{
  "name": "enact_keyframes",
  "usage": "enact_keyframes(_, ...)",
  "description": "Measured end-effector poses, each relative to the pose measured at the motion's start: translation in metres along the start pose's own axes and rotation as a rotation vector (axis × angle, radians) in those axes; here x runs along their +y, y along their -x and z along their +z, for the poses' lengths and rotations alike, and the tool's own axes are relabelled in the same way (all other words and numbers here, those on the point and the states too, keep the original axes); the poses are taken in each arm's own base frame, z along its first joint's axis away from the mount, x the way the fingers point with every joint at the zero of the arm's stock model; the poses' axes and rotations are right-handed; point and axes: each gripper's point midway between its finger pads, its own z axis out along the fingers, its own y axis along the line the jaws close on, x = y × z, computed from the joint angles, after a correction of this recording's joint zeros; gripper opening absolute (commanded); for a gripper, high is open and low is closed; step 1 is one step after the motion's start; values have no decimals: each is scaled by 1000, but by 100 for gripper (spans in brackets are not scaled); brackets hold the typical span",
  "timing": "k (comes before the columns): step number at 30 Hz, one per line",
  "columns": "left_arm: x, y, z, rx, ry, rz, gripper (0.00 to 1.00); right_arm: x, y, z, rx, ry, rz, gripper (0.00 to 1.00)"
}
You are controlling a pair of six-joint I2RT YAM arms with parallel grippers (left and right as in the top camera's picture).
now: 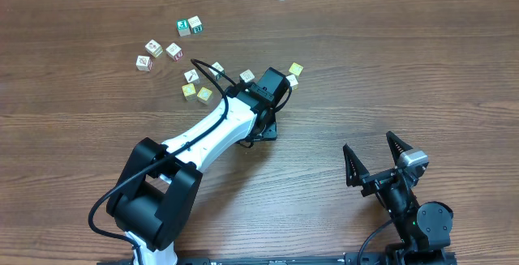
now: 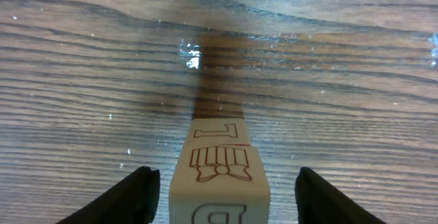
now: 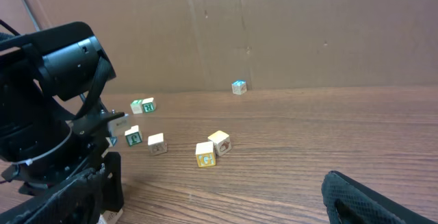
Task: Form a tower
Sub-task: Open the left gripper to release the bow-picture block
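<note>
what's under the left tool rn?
The tower, standing on the table between the left tool's open fingers, clear of both. Two cubes show: both red-marked, the upper one's top dark-lettered and cropped by the frame. Overhead, the left arm covers it.

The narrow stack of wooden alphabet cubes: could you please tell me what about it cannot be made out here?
Left wrist view: the narrow stack of wooden alphabet cubes is cropped by the bottom edge, so its nearest letter is unclear.
Overhead view: the white and black left arm covers the stack.
Right wrist view: the same arm blocks nearly all of it.
</note>
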Motion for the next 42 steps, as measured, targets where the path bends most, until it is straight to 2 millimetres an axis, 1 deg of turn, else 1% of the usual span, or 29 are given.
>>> enact_keyframes(5, 1, -2, 4, -1, -1, -1, 54, 0, 0, 0, 0, 0, 0, 100)
enact_keyframes(11, -2, 1, 7, -13, -10, -2, 54, 0, 0, 0, 0, 0, 0, 100)
enact_keyframes(16, 0, -4, 22, 14, 12, 2, 49, 0, 0, 0, 0, -1, 0, 100)
enact_keyframes(19, 1, -6, 28, 27, 22, 3, 44, 0, 0, 0, 0, 0, 0, 100)
enact_keyframes(28, -2, -3, 28, 13, 11, 9, 38, 0, 0, 0, 0, -1, 0, 100)
enact_keyframes(37, -3, -1, 28, 8, 7, 30, 36, 0, 0, 0, 0, 0, 0, 100)
enact_keyframes(42, -3, -1, 28, 8, 7, 33, 31, 0, 0, 0, 0, 0, 0, 100)
